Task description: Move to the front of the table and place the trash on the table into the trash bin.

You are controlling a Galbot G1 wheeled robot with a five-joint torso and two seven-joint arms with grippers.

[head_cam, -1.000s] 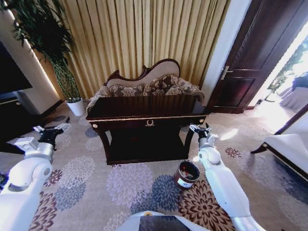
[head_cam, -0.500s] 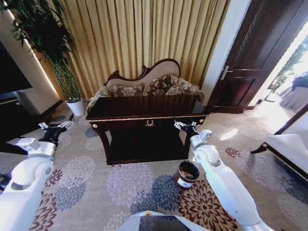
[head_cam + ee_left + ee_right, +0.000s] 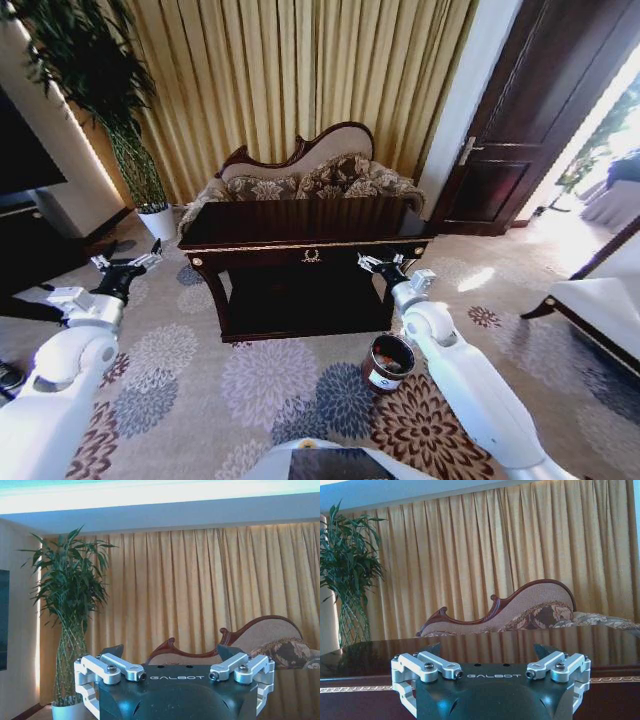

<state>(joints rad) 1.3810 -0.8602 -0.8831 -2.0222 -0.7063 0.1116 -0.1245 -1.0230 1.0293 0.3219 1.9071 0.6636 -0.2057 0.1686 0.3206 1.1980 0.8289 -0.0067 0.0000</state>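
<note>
The right gripper (image 3: 376,263) hangs by the table's (image 3: 300,222) front right edge, fingers spread wide and holding nothing. The left gripper (image 3: 128,265) hovers left of the table, likewise spread and bare. The bin (image 3: 388,362) stands on the carpet under the right arm.

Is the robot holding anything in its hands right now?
No, nothing is held. The left gripper is open beside the table, and the right gripper is open in front of it, above the trash bin.
</note>
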